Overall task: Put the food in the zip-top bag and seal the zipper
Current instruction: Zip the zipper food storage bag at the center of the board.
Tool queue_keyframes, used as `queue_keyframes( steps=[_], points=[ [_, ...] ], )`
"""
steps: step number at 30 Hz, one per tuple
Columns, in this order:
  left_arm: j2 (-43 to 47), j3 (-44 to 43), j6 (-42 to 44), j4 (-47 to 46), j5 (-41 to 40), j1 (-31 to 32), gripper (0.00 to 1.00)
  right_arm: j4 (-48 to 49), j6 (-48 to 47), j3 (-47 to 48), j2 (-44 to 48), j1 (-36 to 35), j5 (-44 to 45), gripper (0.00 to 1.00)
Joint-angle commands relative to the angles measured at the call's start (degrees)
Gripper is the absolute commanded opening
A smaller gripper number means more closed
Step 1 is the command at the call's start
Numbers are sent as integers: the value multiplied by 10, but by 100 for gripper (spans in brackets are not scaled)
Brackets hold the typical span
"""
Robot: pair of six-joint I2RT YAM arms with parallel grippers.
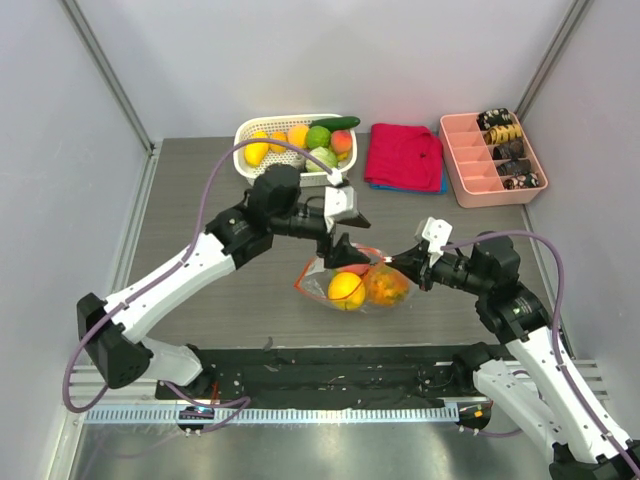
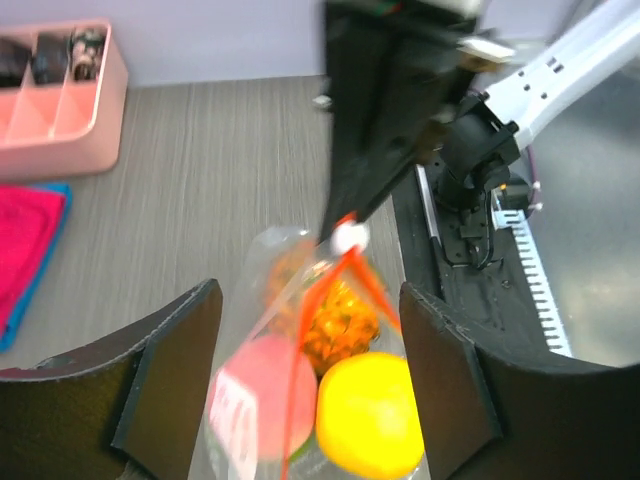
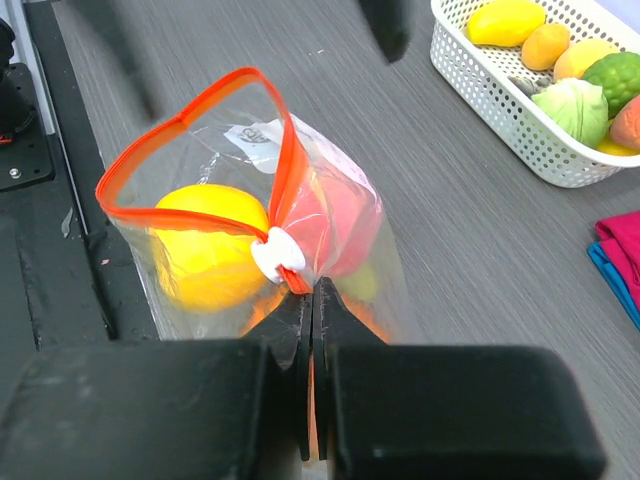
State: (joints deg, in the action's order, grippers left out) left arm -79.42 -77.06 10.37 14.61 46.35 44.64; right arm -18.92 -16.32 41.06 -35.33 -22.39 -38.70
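Currently the crinkly clear zip-top bag (image 1: 352, 285) lies on the counter (image 1: 200, 200), containing a smooth round yellow fruit (image 3: 205, 250) and a pink fruit (image 3: 335, 220). Right pincer (image 3: 312, 305), at its 3 o'clock, pinches the orange-red zipper (image 3: 287, 170) (beside the white tab (image 3: 277, 255)); left pincer (image 2: 310, 320) hovers agape, empty.

Bag (image 1: 350, 283) — one, clear, centre of frame.
Fruit inside, three: yellow ball (image 1: 346, 290), frilly orange piece (image 1: 387, 285), pink peach (image 3: 338, 222).
Basket (image 3: 505, 110) — one, white, upper middle of top view; toy produce (image 1: 318, 137) in it, nine pieces visible.
Cloths, two: red cloth (image 1: 403, 155) over blue cloth (image 3: 612, 272).
Tray (image 1: 468, 165): one, pink, upper right.
Arms, two: left arm (image 1: 180, 275), right arm (image 1: 535, 345).
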Motion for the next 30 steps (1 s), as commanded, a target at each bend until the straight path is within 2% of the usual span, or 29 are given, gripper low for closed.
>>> queue_keyframes(
  steps=[1, 7, 13, 17, 27, 30],
  points=[
    [12, -10, 108, 28, -109, 68, 74, 12, 10, 34, -7, -3, -5, 1],
    [-14, -34, 105, 36, -165, 104, 72, -3, 17, 47, -14, -4, 2, 1],
    [-43, -48, 113, 37, -225, 124, 62, -2, 24, 48, -14, -4, 3, 1],
    [-56, -53, 106, 37, -242, 124, 50, -5, 23, 48, -13, -4, 1, 2],
    [-23, -15, 134, 27, -211, 122, 24, -21, 23, 50, -10, -3, 13, 1],
    [-17, -13, 139, 45, -200, 116, 8, -23, 23, 46, -6, -4, 16, 1]
  ],
)
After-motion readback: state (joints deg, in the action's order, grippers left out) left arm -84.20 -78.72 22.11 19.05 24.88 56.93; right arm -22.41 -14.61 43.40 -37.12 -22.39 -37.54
